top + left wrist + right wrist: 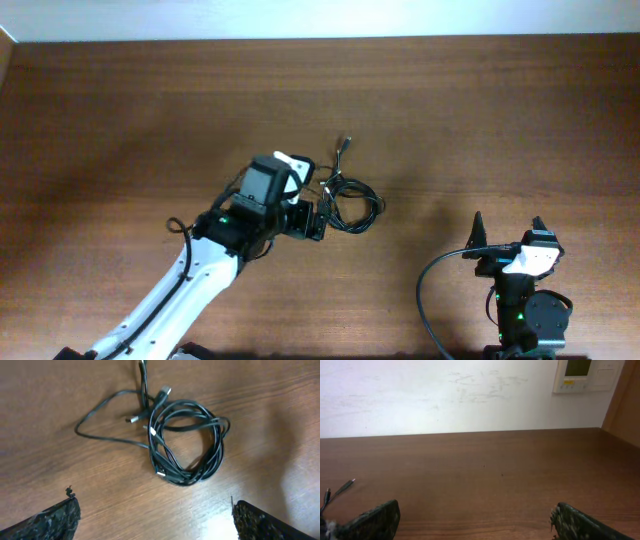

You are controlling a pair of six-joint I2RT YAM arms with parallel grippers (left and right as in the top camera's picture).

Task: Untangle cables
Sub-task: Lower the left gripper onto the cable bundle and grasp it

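The cables (352, 203) are thin black cords bunched in a small coil on the brown table, with one plug end sticking out toward the far side (345, 144). In the left wrist view the coil (187, 442) lies ahead of the fingers, with a loose loop (100, 425) trailing left. My left gripper (312, 222) is open and empty, hovering just left of the coil; its fingertips show at the bottom corners of its wrist view (155, 515). My right gripper (508, 232) is open and empty at the front right, far from the cables. Plug ends show at the left edge of the right wrist view (340, 489).
The wooden table (480, 120) ends at a white wall (445, 395) at the back. A thick black arm cable (428, 290) loops by the right arm's base. A wall panel (587, 375) hangs at the upper right of the right wrist view.
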